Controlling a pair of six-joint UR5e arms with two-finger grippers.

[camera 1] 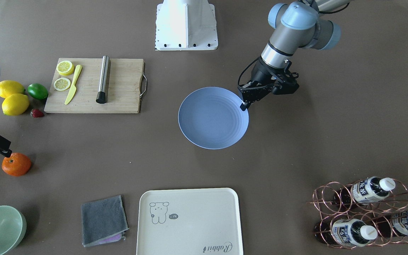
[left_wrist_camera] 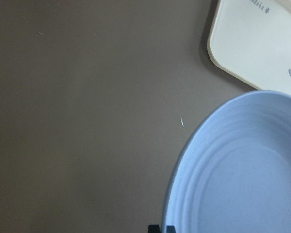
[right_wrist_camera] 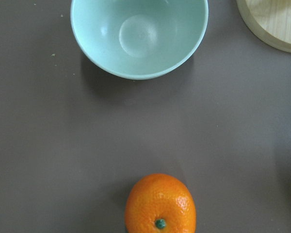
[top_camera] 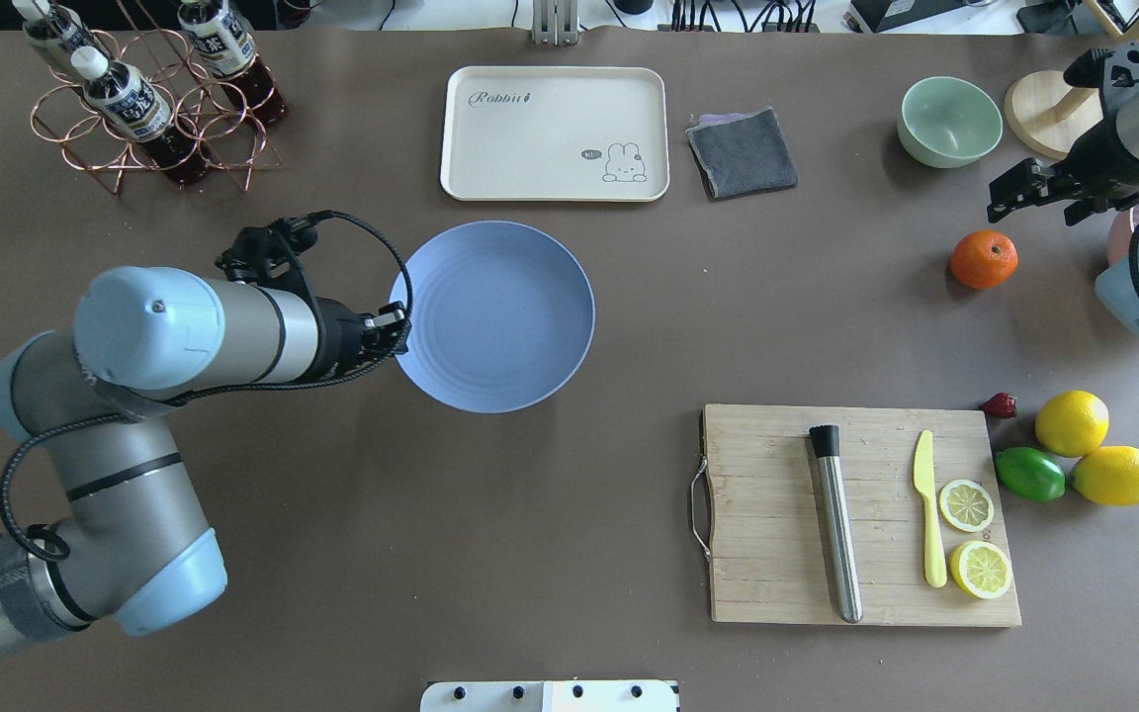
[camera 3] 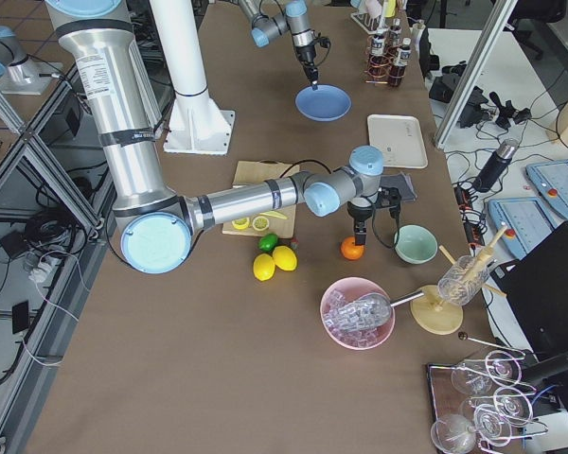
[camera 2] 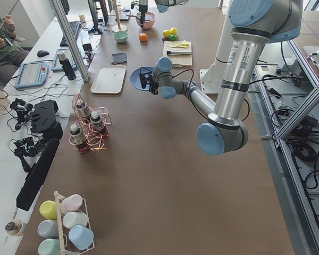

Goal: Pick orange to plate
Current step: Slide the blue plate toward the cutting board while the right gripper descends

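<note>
Firstly, desk (top_camera: 569, 554): brown, bearing everything but the plate. Next, plate (top_camera: 510, 326): light blue, over mid-desk, empty; left gripper (top_camera: 399, 324) at its rim, fingers closed on it. Then right gripper (top_camera: 997, 206): the nearer arm, hovering just beside the orange (top_camera: 984, 259), toward the bowl (top_camera: 950, 121); fingers wide open. Lastly, orange: on the desk, stem up, well apart from plate.

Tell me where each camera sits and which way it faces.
Front-facing: across the table, facing the robot's base, steeply down; left gripper at the plate rim.
Overhead: behind the robot, looking forward and down; left arm, right gripper.
Exterior left: table's end; left arm near.
Exterior right: opposite end; right arm near, above the orange.
Left wrist: down on the plate's rim; fingers at bottom edge.
Right wrist: down on orange and bowl; no fingers seen.
Shared: front-facing and overhead both show plate and orange.
</note>
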